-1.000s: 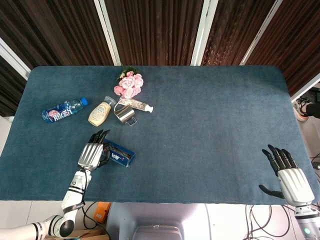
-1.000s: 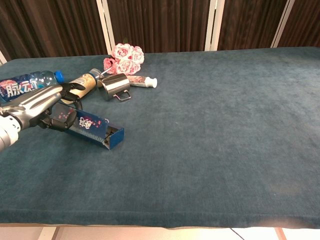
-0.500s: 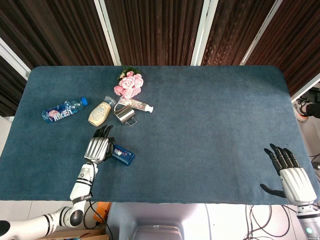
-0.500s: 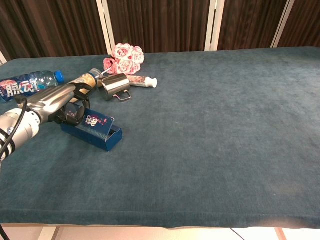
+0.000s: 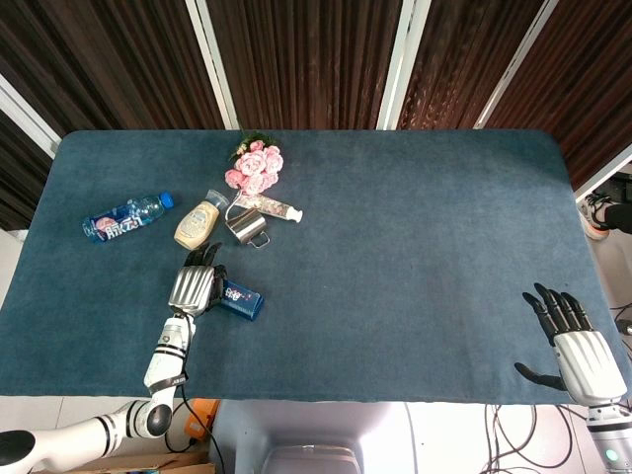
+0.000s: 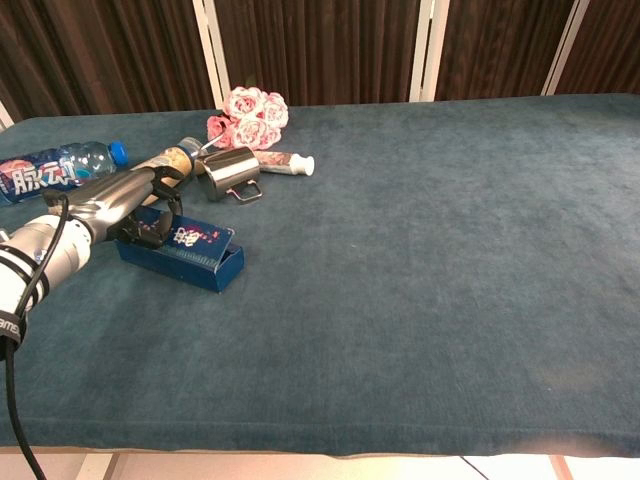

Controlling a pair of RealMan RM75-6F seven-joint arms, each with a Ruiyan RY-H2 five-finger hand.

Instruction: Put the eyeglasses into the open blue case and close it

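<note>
The blue case [image 5: 241, 300] lies on the dark blue cloth at the front left, and its patterned lid [image 6: 200, 240] is folded down almost flat onto the base. My left hand [image 5: 195, 284] lies over the case's left end, and its dark fingers [image 6: 152, 218] curve down onto the lid. The eyeglasses show in neither view. At the table's front right corner my right hand [image 5: 578, 344] hovers empty with its fingers spread, far from the case. The chest view does not show it.
Behind the case stand a metal cup [image 5: 247, 227], a squeeze bottle [image 5: 197, 224], a water bottle [image 5: 126, 218], a small tube [image 5: 282, 209] and pink flowers [image 5: 256, 168]. The table's front edge [image 6: 320, 440] runs well in front of the case.
The case's lid has swung from standing raised down onto the base. My left hand followed it and now lies on top. The right hand has barely moved.
</note>
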